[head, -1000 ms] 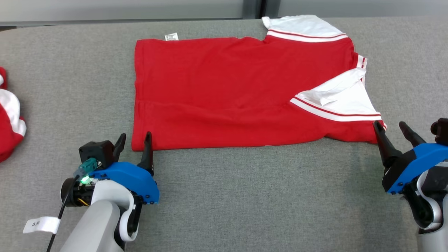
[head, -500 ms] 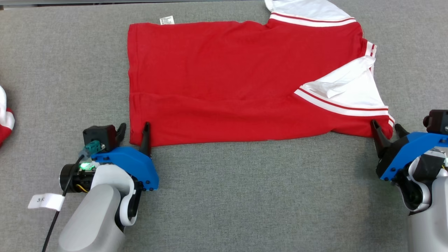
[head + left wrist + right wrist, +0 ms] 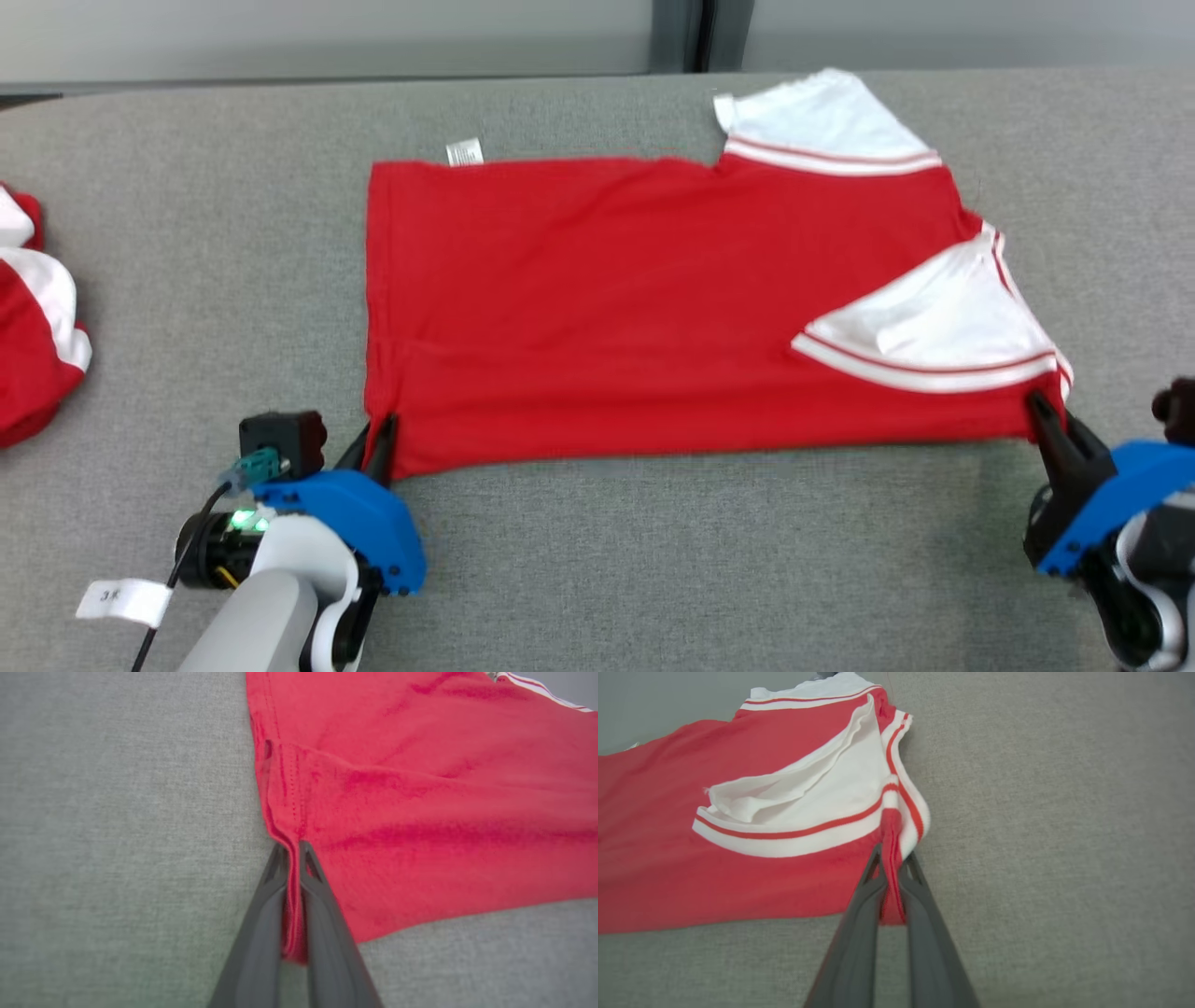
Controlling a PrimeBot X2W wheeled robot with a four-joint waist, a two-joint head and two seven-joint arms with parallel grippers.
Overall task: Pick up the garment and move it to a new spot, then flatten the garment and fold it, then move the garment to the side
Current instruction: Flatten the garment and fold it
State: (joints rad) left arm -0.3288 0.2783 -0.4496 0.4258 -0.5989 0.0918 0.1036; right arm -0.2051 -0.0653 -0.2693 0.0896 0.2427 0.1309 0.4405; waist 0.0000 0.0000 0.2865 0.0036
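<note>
Two corners are now pinched: the left gripper (image 3: 292, 848), open a second ago, clamps the garment (image 3: 653, 308) at its near-left corner, the right gripper (image 3: 893, 853) its near-right (cloth shows in both grips). Spread on the table (image 3: 653, 560), it looks ready for folding.

Robot test station in a lab-like room.
A wide counter (image 3: 597, 560) covered in plain grey felt runs to plain grey wall panels (image 3: 327, 37) split by a dark post (image 3: 686, 35) at the far side. A marked paper tag (image 3: 117, 599) hangs on a cable (image 3: 147, 635) near left. A red shirt (image 3: 607, 308) lies spread out, and a second red garment (image 3: 33, 317) is bunched at the left edge.
</note>
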